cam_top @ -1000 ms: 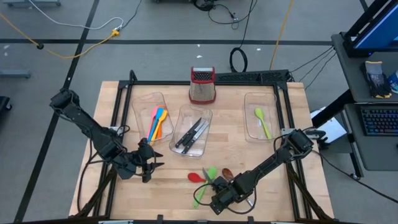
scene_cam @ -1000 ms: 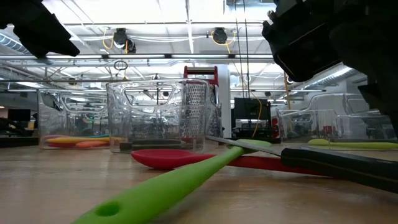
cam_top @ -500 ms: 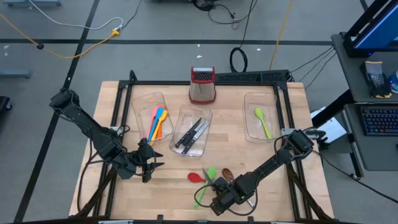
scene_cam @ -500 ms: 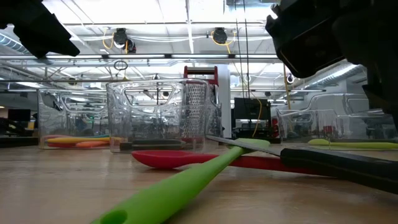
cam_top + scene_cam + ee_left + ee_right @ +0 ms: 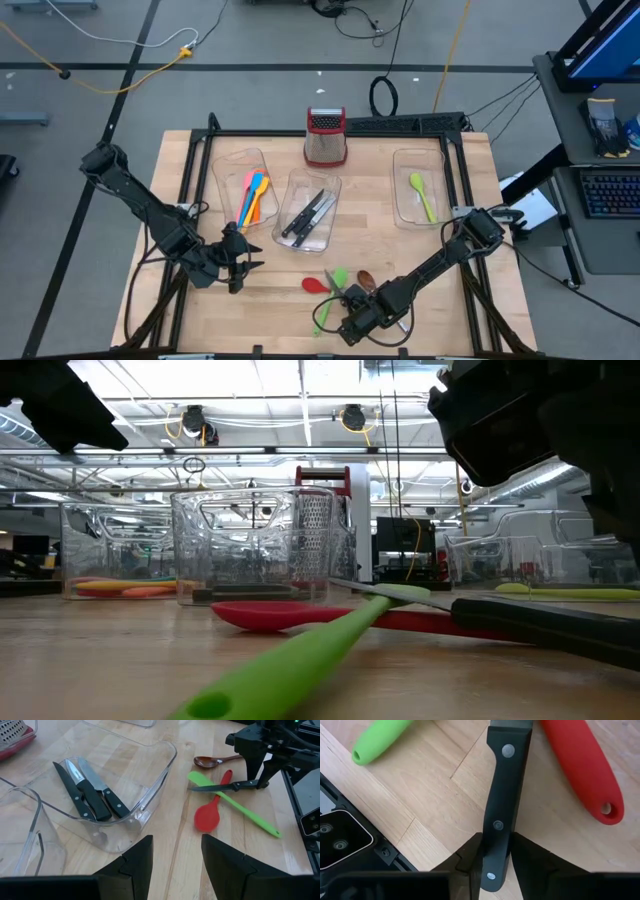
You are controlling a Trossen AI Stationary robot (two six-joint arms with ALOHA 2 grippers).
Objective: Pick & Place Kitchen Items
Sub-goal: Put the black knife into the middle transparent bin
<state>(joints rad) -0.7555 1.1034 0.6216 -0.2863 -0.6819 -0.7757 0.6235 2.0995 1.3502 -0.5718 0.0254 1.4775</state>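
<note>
1. Over the last second my right claw (image 5: 495, 857) has stayed down on the loose knife (image 5: 501, 795) near the front of the desk (image 5: 270, 300), and its fingers now pinch the black handle.
2. The green spatula (image 5: 235, 804) has slid slightly; the knife lies across it and the red spoon (image 5: 210, 810), brown spoon (image 5: 212, 761) beside.
3. I judge the grasp made; lifting toward the middle bin (image 5: 312, 210) with its knives comes next.
4. My left claw (image 5: 172, 862) hangs spread, waiting at the left.
</note>
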